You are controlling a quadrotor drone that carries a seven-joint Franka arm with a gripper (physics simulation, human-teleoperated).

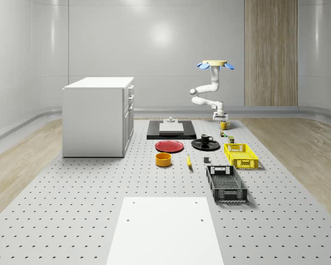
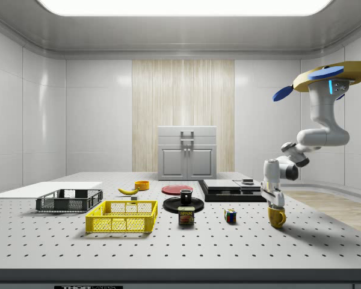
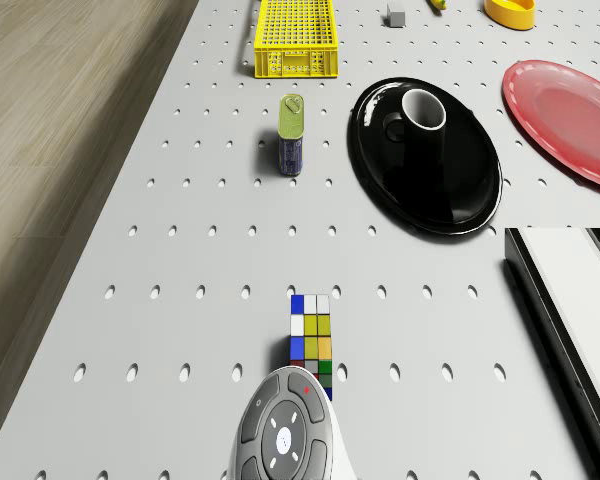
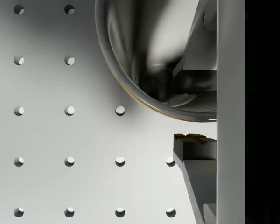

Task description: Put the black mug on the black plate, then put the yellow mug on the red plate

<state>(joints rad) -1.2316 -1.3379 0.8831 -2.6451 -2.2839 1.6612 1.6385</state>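
Note:
The drone (image 1: 215,64) hovers over the table's far right corner in the whole-scene view, arm hanging down. My gripper (image 2: 272,198) is at the yellow mug (image 2: 277,217), which stands on the table. In the wrist view the gripper (image 4: 196,105) is open and straddles the yellow mug's (image 4: 144,56) rim, one finger inside, one outside, gaps showing. The black mug (image 3: 420,115) stands upright on the black plate (image 3: 450,190). The red plate (image 3: 570,105) lies bare beside it.
A Rubik's cube (image 3: 311,330) stands between the yellow mug and the black plate, and a tin can stands beside the plate. A yellow basket (image 1: 241,155), a black basket (image 1: 226,184), a banana (image 1: 188,160), a yellow bowl (image 1: 163,159), a black platform (image 1: 171,130) and a white cabinet (image 1: 99,116) share the table.

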